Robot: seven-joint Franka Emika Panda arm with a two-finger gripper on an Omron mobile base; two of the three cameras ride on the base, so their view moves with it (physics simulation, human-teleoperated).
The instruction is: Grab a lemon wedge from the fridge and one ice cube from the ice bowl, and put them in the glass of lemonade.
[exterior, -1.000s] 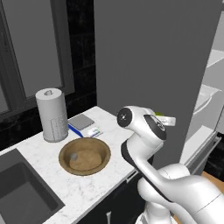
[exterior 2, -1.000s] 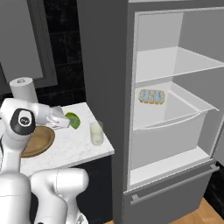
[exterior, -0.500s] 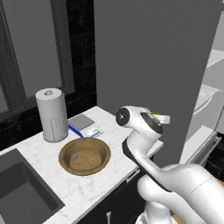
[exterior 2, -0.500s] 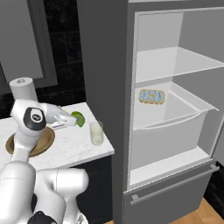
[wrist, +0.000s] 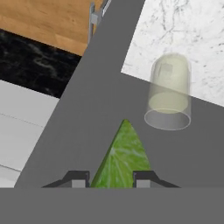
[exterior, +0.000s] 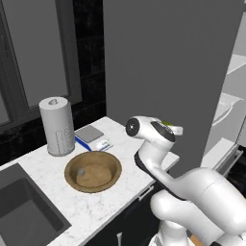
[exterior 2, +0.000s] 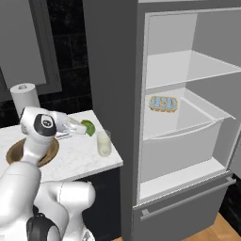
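Note:
My gripper [wrist: 111,179] is shut on the green lemon wedge [wrist: 122,157], whose tip points away from the hand. In the right base view the gripper [exterior 2: 77,127] holds the lemon wedge [exterior 2: 87,127] above the counter, just left of the glass of lemonade [exterior 2: 104,142]. The hand view shows the glass of lemonade [wrist: 169,94] ahead and to the right, standing near the counter's edge. The brown ice bowl [exterior: 106,162] sits left of the arm with a small ice cube [exterior: 81,170] inside. The fridge [exterior 2: 113,70] stands open at the right, white shelves showing.
A paper towel roll [exterior: 57,126] stands behind the bowl. A flat grey slab [exterior: 89,133] and a small blue-and-white item [exterior: 101,144] lie near it. The dark sink [exterior: 24,211] is at the far left. A tray of food [exterior 2: 163,103] rests on a fridge shelf.
The arm has swung a little to the right, carrying the lemon wedge closer to the glass. The grip on the wedge has held.

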